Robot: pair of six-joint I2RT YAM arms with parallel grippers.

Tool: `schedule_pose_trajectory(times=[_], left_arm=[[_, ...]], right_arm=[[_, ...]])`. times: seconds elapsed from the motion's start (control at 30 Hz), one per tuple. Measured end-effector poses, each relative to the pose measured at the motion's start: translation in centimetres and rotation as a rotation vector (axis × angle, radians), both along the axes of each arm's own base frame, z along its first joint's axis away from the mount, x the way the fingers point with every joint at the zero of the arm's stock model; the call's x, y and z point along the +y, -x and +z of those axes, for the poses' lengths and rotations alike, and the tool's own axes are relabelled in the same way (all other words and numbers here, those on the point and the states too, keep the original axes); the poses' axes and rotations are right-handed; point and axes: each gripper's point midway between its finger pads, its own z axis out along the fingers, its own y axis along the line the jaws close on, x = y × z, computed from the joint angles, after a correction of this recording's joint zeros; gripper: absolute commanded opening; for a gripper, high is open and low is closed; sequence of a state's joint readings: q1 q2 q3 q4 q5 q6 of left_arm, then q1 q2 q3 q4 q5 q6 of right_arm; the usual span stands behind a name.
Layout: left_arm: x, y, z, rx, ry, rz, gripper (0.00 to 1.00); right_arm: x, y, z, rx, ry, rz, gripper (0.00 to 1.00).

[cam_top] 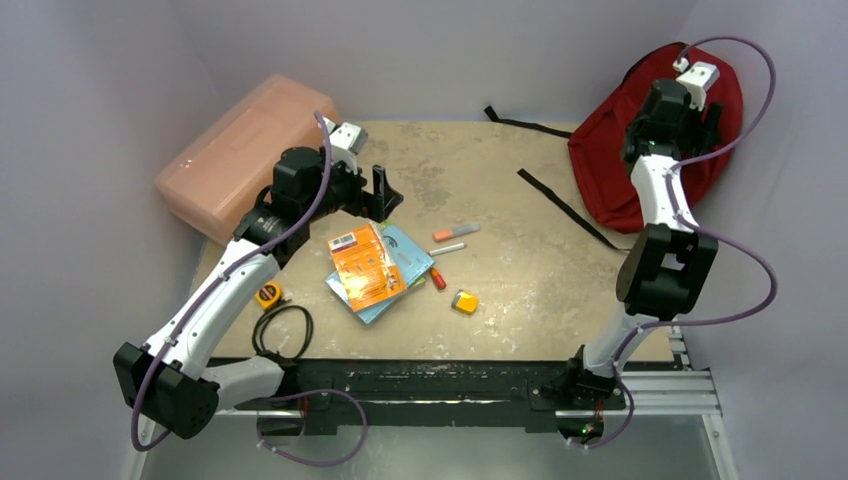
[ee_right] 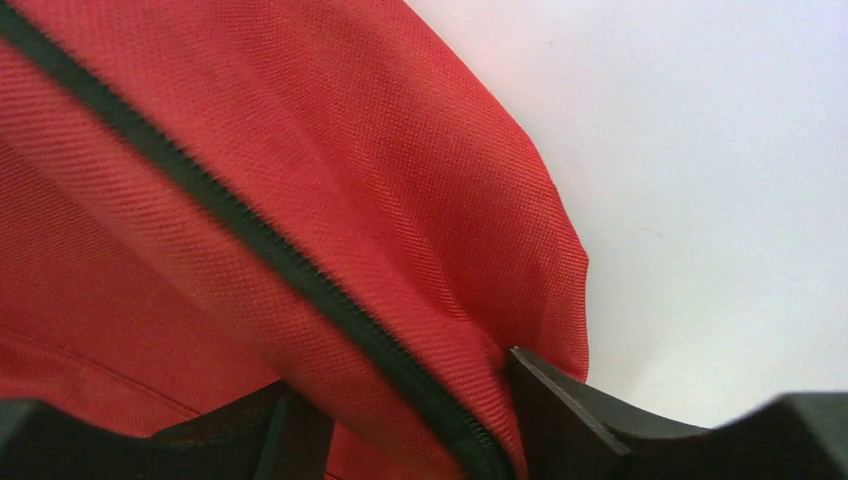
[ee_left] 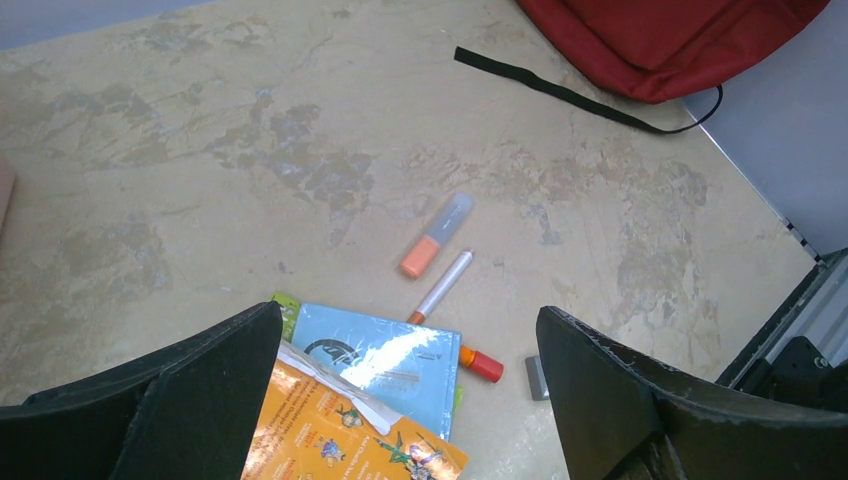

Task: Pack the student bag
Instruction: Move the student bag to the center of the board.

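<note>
The dark red student bag (cam_top: 610, 170) leans at the table's far right corner against the wall. My right gripper (cam_top: 712, 125) is up against it. In the right wrist view its jaws (ee_right: 395, 400) stand open astride a fold of red fabric (ee_right: 300, 200) with a black zipper line (ee_right: 250, 240), and the right finger touches the cloth. My left gripper (cam_top: 385, 190) hangs wide open and empty (ee_left: 408, 312) above an orange booklet (cam_top: 367, 265) (ee_left: 340, 430) lying on a blue one (cam_top: 405, 250) (ee_left: 385, 360).
An orange highlighter (cam_top: 455, 233), a silver pen (cam_top: 447, 249), a red-capped marker (cam_top: 438, 279) and a small yellow-orange item (cam_top: 464, 301) lie mid-table. A pink plastic box (cam_top: 240, 150) stands far left. A yellow tape measure (cam_top: 267, 294) and black cable (cam_top: 285, 330) lie near left. Black straps (cam_top: 565, 207) trail from the bag.
</note>
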State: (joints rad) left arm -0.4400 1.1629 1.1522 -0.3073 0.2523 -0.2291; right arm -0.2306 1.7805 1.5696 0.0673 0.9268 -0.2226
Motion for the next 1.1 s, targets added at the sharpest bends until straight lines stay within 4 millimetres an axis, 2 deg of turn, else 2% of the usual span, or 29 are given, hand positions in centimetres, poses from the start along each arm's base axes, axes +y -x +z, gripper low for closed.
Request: schedule_pose_trajectory(times=[0.07,0.13,0.2,0.33,0.47,0.67,0.8,0.9,1.03,1.1], left_arm=[[-0.1,-0.1,-0.4,0.012,-0.006,-0.002,0.99],[-0.1,-0.2,-0.6,0.015,-0.007,-0.002,0.98],[-0.1,-0.2,-0.5,0.014,-0.006,-0.002,0.98],[-0.1,-0.2,-0.5,0.015,-0.006,-0.002,0.98],[-0.3,-0.2,-0.7,0.027,0.001,-0.003,0.98],[-0.4,-0.2,-1.2,0.046,-0.004,-0.003,0.97],[-0.4,-0.1,-1.4,0.052,-0.008,-0.005,0.97],[-0.5,0.0,-1.5,0.057,-0.01,-0.008,0.97],[-0.5,0.0,-1.4,0.056,-0.01,-0.009,0.97],[-0.5,0.0,-1.3,0.056,-0.01,-0.009,0.97]], right_arm=[[-0.3,-0.5,-0.2,0.016,0.002,-0.001,0.35],[-0.5,-0.9,-0.2,0.022,-0.002,0.003,0.28],[-0.3,-1.3,-0.1,0.016,-0.012,0.022,0.16],[1.0,-1.5,-0.1,0.008,-0.051,0.062,0.0],[4.0,-1.8,0.2,-0.022,-0.119,0.142,0.0],[11.4,-2.5,2.6,-0.167,-0.292,0.365,0.0],[15.2,-3.1,3.7,-0.308,-0.477,0.51,0.0],[17.9,-3.3,2.8,-0.348,-0.606,0.623,0.0],[21.8,-4.1,0.6,-0.362,-0.741,0.779,0.0],[23.5,-4.6,0.4,-0.38,-0.769,0.844,0.0]])
